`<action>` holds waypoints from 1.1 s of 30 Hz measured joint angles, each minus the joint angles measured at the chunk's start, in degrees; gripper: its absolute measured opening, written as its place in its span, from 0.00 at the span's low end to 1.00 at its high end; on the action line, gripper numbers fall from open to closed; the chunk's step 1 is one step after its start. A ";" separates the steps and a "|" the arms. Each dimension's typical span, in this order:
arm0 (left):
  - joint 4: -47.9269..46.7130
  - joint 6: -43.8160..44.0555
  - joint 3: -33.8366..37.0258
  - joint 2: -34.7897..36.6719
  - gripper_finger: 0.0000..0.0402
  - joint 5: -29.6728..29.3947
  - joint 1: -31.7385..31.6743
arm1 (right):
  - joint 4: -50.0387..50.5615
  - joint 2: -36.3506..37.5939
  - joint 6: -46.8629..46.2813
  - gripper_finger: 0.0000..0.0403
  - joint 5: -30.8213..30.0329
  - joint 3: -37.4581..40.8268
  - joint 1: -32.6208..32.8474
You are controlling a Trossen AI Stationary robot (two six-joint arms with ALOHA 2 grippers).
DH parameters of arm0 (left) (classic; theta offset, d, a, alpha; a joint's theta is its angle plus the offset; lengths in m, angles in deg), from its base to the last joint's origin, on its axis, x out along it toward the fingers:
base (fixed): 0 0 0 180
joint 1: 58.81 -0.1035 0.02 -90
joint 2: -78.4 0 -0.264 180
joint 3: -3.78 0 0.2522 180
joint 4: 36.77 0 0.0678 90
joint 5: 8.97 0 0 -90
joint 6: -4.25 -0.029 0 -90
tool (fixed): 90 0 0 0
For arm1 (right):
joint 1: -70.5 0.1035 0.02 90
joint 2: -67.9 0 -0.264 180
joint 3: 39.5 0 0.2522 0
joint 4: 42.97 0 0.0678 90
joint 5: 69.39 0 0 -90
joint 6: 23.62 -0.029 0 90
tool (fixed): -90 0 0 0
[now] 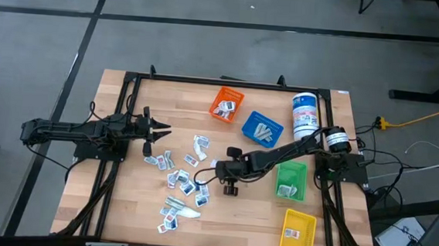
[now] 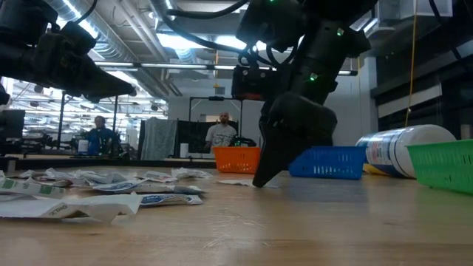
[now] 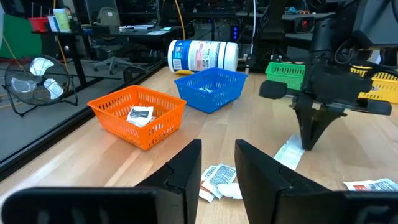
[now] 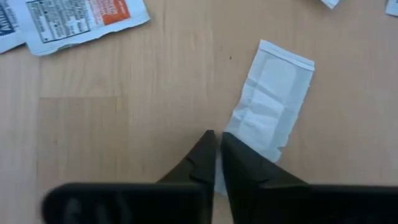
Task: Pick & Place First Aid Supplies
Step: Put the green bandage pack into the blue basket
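White paper packet [image 4: 273,99], flat on the wooden desk [image 4: 124,81], is under the right gripper's closed jaws, not gripped. Once it is gripped, a slow, straight lift is advised. The left gripper [image 3: 217,177] is held open nearby.

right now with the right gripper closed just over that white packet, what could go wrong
The right gripper has only the near edge of the plain white packet between its closed fingers, so it may slip out when lifted. The fingertips sit at the table, so pressing lower could scrape the wood. On the way to the bins, the lying white canister beside the blue bin could be bumped. The left gripper waits open, clear of this.
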 joint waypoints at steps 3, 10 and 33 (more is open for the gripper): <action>-0.02 0.00 0.00 -0.01 0.23 0.00 0.00 | 0.07 0.00 0.06 0.02 0.12 0.04 0.00; -0.02 0.00 0.00 -0.02 0.23 -0.02 0.00 | 0.22 0.67 2.62 0.01 0.08 0.17 0.27; -0.02 0.00 -0.01 -0.02 0.23 -0.03 0.00 | 7.19 5.75 0.13 0.08 -5.78 1.22 2.29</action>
